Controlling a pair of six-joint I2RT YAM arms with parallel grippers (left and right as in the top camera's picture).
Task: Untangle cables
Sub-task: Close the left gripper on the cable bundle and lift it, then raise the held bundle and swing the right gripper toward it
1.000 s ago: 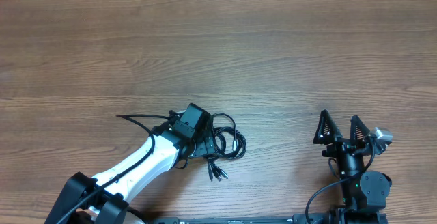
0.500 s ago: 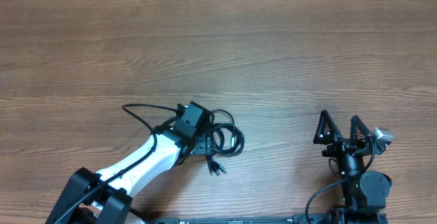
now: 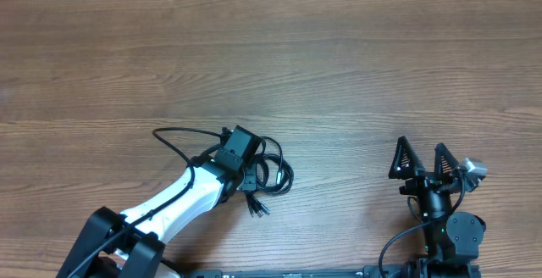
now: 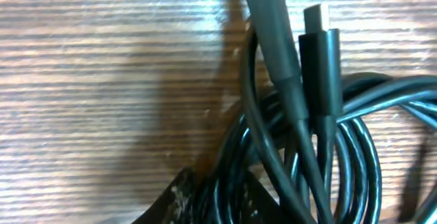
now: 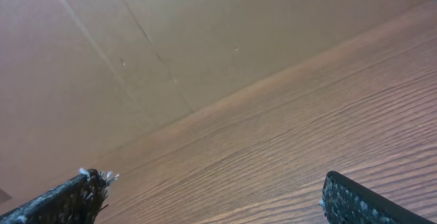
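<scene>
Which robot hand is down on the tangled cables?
The left gripper: it is down on the cables, while the right gripper stands open, well apart from them.

Wooden table (image 3: pixel 339 58) carries a tangled bundle of cables (image 3: pixel 273 175).

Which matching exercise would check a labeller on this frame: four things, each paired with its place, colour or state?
Things:
1. left gripper
2. right gripper
3. cables
4. table

Descriptions:
A. brown wood grain
B. jaws open, holding nothing
C. black, looped in one tangle
D. lowered onto the cables

Pairs: 1-D, 2-B, 3-C, 4-A
</scene>
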